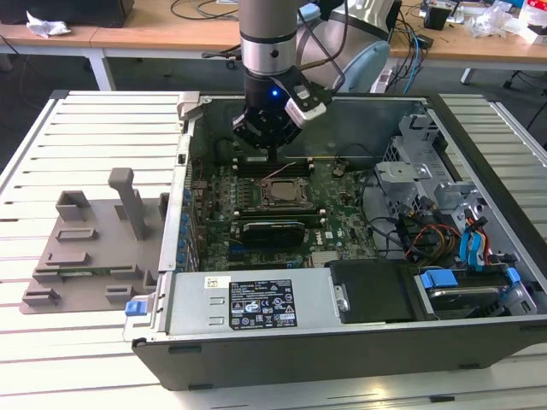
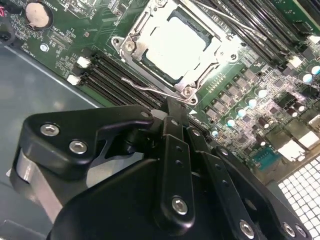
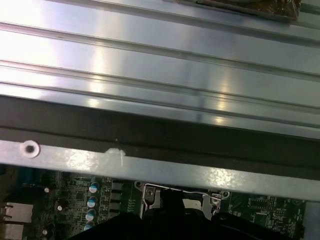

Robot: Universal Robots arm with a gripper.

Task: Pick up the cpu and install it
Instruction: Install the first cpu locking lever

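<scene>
hand (image 2: 172, 107) fingertips: perhaps closed, unclear | socket (image 3: 181, 196): partly hidden

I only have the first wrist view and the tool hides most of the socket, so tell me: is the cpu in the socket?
Observer: In the second wrist view a pale silver square, the cpu, lies inside the socket frame.
Operator: And where is the tool relative to it?
Observer: In the exterior view the tool hangs inside the case, over the dark slots just beside the socket, not over the cpu's middle.
</scene>
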